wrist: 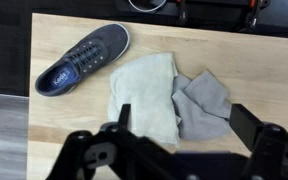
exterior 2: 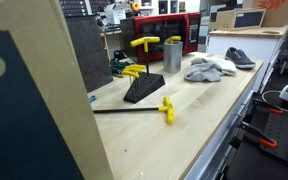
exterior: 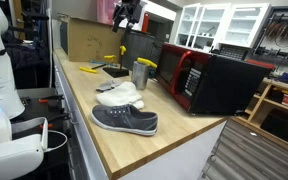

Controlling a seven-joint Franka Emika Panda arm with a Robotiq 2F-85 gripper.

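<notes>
A: Where do the cloths lie?
B: 2 of them sit bunched together on the wooden table (exterior: 184, 140): a beige cloth (wrist: 144, 95) and a grey cloth (wrist: 206, 102) touching its side

A: And the gripper (wrist: 179, 110)?
B: It hangs well above them, jaws spread as wide as they go, with nothing in them. In the wrist view both cloths show between its fingers (wrist: 123, 112)

A: What else is around?
B: 1 grey shoe (wrist: 82, 58) with a white sole lies just beside the beige cloth. Farther back a metal cup (exterior: 140, 73) stands near a red and black microwave (exterior: 209, 80), with a cardboard box (exterior: 89, 38) behind. Yellow-handled tools (exterior 2: 144, 43) show in an exterior view
</notes>
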